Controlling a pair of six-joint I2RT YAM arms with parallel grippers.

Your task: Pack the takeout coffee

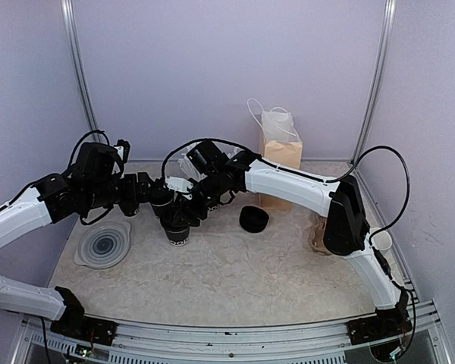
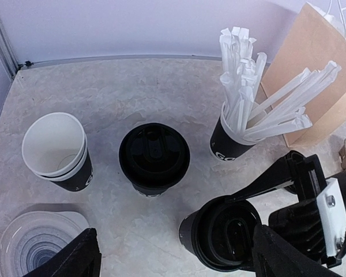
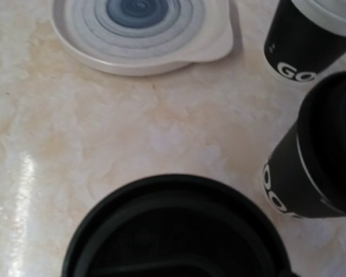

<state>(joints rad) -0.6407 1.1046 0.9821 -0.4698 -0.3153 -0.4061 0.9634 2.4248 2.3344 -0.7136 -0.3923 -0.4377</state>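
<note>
Little room, takeout coffee (image 2: 216, 239) at right hand (image 1: 183, 212)

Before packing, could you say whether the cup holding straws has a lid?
No, wrapped straws stick out of the open top of the straw cup.
</note>
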